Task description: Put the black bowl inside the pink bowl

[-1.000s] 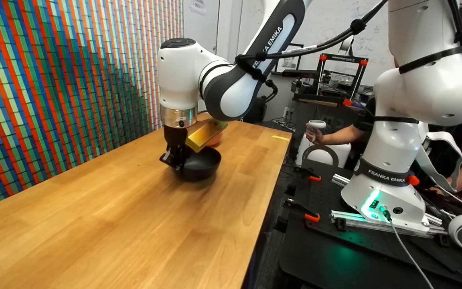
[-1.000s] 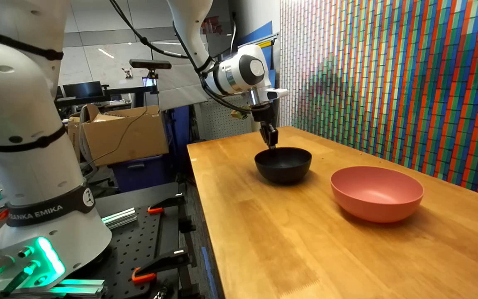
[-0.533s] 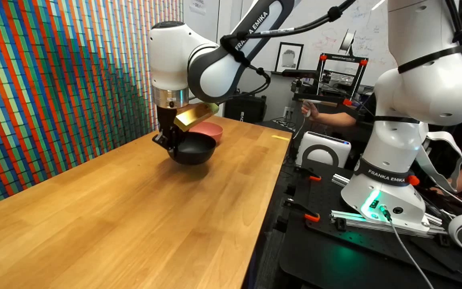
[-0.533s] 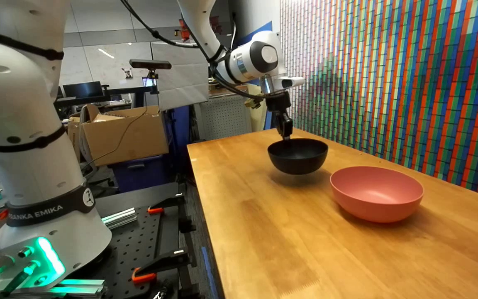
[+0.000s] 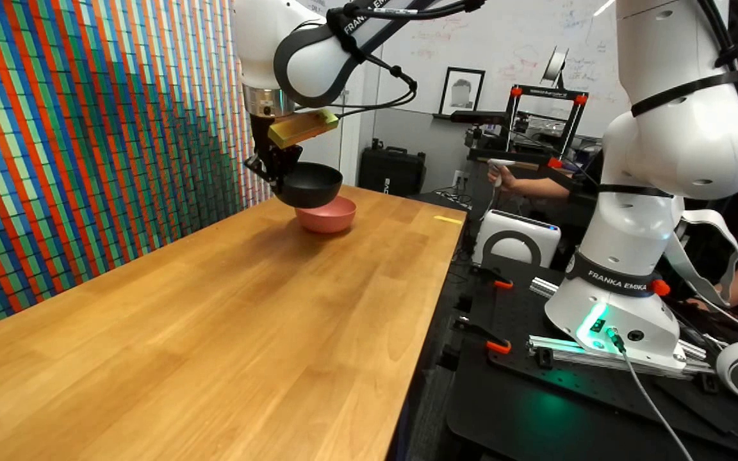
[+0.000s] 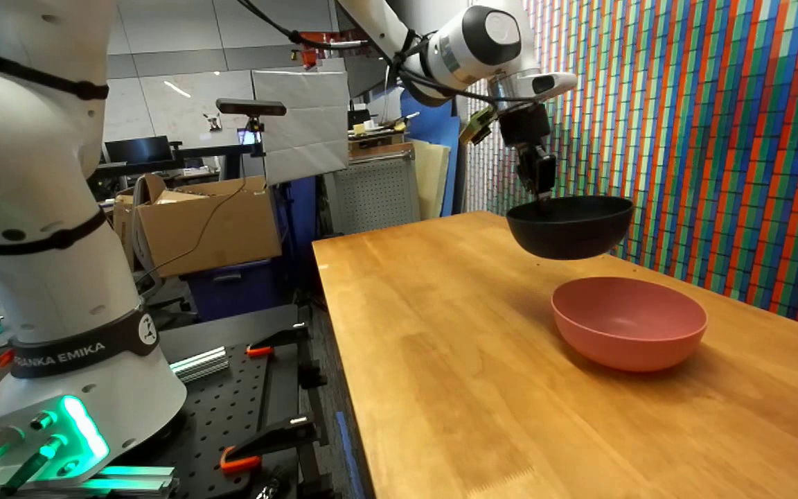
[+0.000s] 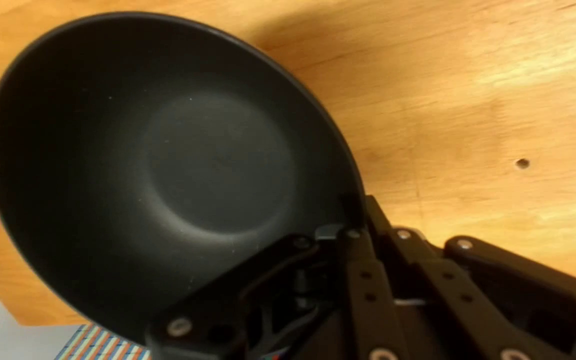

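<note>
Black bowl (image 6: 570, 239) raised, not nested
Jaws pinch its rim; in an exterior view it hangs above and left of the pink bowl (image 6: 627, 346) on the bench (image 6: 440, 388). Lowering and release likely remain.

1. A smooth, satin inside, flecked with pale specks, is shown by the black bowl (image 7: 218, 160); sheen is caught at 7 o'clock of its base.
2. The pink bowl (image 6: 629, 346) is finished smooth and softly matt.
3. The tabletop (image 6: 482, 374) is made of grained wood; gloss is thrown back at 3 o'clock in the wrist view.
4. The Franka arm (image 5: 683, 153) is finished in glossy, plastic-looking white and ringed by a shiny metal collar (image 5: 268, 101).
5. Bright metal screws (image 7: 179, 327) are set in the matt black gripper (image 7: 366, 220).
</note>
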Available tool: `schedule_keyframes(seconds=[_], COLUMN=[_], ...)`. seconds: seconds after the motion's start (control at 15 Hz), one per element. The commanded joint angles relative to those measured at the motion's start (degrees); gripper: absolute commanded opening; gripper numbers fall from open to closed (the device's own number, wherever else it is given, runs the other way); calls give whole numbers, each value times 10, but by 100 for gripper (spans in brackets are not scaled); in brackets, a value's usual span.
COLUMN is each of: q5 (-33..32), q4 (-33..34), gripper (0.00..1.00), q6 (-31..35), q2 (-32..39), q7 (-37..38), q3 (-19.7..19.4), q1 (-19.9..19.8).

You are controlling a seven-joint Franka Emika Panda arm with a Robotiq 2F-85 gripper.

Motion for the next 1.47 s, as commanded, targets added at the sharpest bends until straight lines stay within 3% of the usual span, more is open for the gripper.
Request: schedule_keyframes(seconds=[0.0,0.47,1.07,1.13,1.2,1.4], q5=[9,17,44,47,49,47], q4=[40,55,82,84,85,89], gripper=[1,1,1,10,30,51], q6=[-38,-33,-29,-29,-30,-34], q2=[21,55,88,89,90,87], q7=[-21,-21,-18,-19,-18,-17], q3=[-15,-29,-30,-30,-31,-33], q1=[-19,-50,-53,-52,-52,-50])
